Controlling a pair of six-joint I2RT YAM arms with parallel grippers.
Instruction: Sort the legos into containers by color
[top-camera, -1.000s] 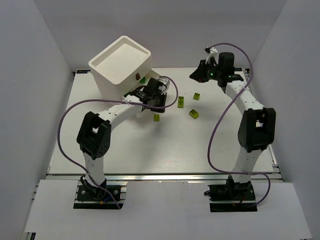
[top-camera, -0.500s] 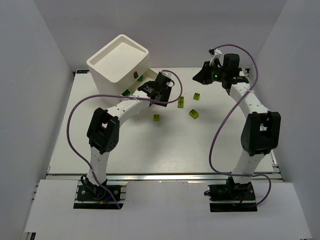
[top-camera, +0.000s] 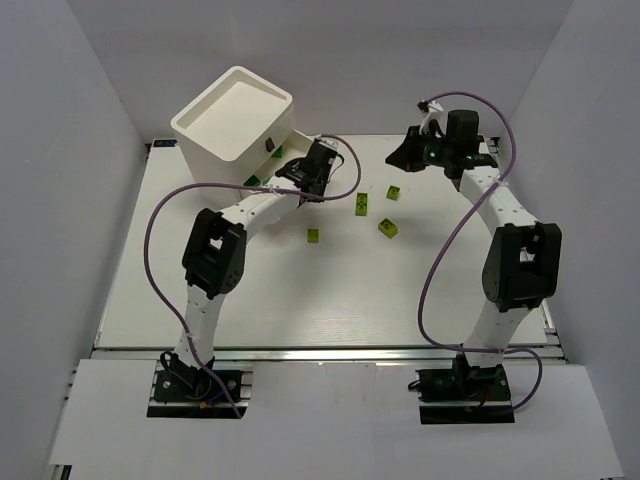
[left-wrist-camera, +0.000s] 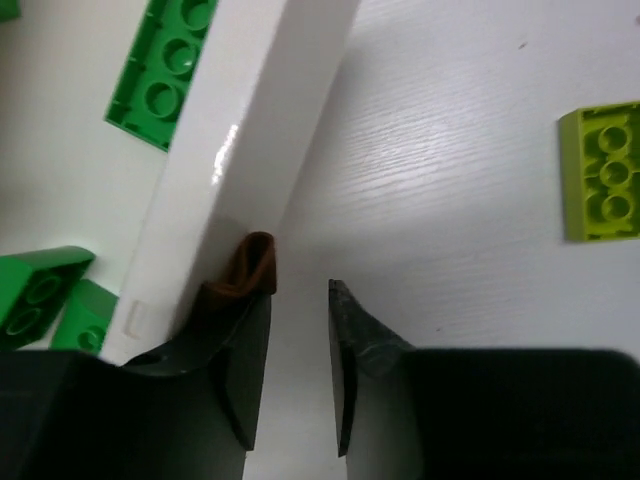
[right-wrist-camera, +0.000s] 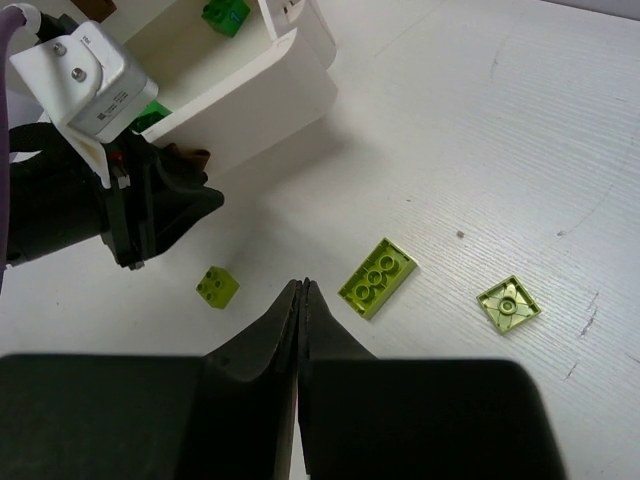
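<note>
Your left pincer (left-wrist-camera: 297, 292) sits at the front of an open drawer (left-wrist-camera: 250, 130), jaws a narrow slit apart with only bare surface (top-camera: 330, 290) showing between them. It holds nothing. The brown pull tab (left-wrist-camera: 250, 268) touches the tip of the finger nearer the drawer and does not lie in the gap. Your right pincer (right-wrist-camera: 302, 290) hangs above the loose pieces, pressed fully closed and empty.

Several green legos (left-wrist-camera: 165, 60) already lie inside that drawer of the white unit (top-camera: 235, 120). A yellow-green plate (right-wrist-camera: 378, 278) and a small yellow-green brick (right-wrist-camera: 217, 285) lie out in the open, well apart from each other.

Judge the tab as soft and bendy: it will likely fold under a sideways push, so pinch it squarely. The legos look light, rigid and smooth. Take each across two flat side walls, low down, not over the studs. The plate is thin, so expect it to skid or tip if you close off-centre.
</note>
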